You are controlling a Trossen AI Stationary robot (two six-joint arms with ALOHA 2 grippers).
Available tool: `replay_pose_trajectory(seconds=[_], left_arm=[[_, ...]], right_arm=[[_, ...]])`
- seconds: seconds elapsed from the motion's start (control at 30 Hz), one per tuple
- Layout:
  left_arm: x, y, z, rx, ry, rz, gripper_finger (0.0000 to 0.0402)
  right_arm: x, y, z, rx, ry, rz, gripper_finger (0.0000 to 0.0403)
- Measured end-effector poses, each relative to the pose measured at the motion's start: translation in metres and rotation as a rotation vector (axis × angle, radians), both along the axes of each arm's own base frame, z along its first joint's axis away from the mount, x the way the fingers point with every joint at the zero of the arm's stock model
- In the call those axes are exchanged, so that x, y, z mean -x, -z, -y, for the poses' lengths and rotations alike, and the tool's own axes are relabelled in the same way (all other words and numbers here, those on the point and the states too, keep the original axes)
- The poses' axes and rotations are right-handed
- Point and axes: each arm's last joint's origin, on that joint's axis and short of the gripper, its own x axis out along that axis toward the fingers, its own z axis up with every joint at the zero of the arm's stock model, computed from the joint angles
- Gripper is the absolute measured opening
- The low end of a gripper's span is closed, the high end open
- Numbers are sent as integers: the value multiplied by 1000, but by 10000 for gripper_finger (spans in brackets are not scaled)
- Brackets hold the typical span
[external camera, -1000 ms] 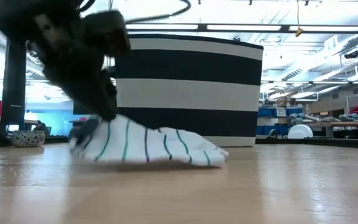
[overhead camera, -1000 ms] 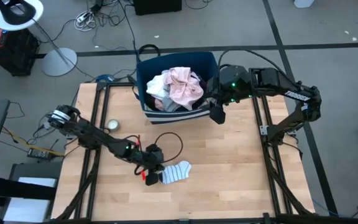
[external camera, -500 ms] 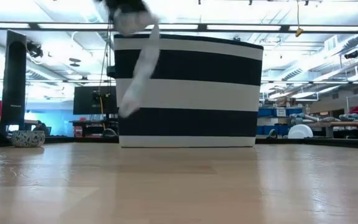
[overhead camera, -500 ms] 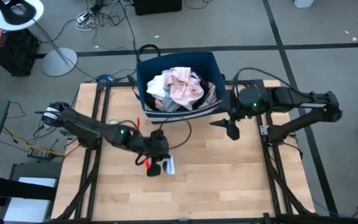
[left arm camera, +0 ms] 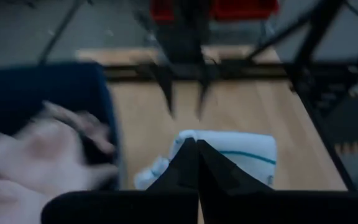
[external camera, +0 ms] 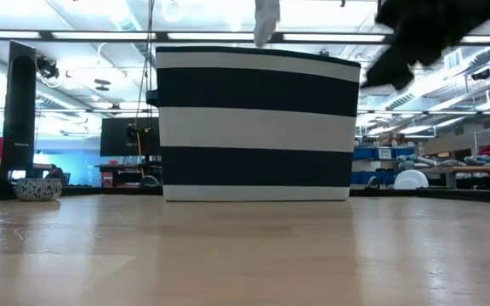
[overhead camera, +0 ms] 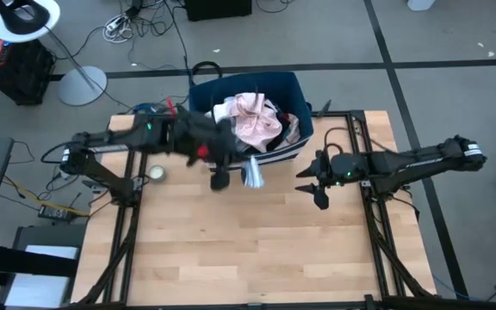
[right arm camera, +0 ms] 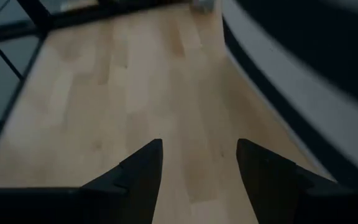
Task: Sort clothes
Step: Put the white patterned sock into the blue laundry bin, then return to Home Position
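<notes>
Two claws are over the table point(overhead camera: 257, 250): the left claw point(overhead camera: 231, 176) is clamped on a white sock with teal stripes point(overhead camera: 253, 175), held aloft at the navy striped bin's point(overhead camera: 203, 103) 6 o'clock rim. At the bin's 4 o'clock, the right claw point(overhead camera: 315, 191) hangs apart and empty, while pink and white clothes point(overhead camera: 252, 116) fill the bin.

No writing, label, brand, number or sign can be read in any view.
</notes>
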Motion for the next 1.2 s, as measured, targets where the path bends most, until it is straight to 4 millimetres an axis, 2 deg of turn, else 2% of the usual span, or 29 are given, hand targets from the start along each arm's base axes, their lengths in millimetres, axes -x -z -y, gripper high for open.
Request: replay_pose_trajectory(seconds=[0.07,0.17,0.27,0.47,0.6,0.73,0.87,1.07,1.2], left_arm=[[3,-14,-18,-12,-27,54,0],[0,-24,-46,-11,-45,105,0],[-11,-25,-75,9,-58,121,0],[-45,-5,-128,27,-124,86,2],[-63,16,-150,35,-154,41,18],[-70,32,-165,75,-202,6,49],[-71,35,-171,70,-254,-4,76],[-60,25,-164,100,-269,-6,85],[-42,19,-154,176,-300,-85,85]], right_arm=[[2,19,0,-5,6,-9,208],[6,41,1,-3,8,-29,209],[10,58,1,-32,29,-36,210],[13,66,2,-76,72,3,210],[12,65,2,-78,72,15,210],[12,65,1,-91,66,17,210],[12,65,0,-111,36,14,210],[12,65,1,-90,22,10,210],[12,65,3,1,-17,6,210]])
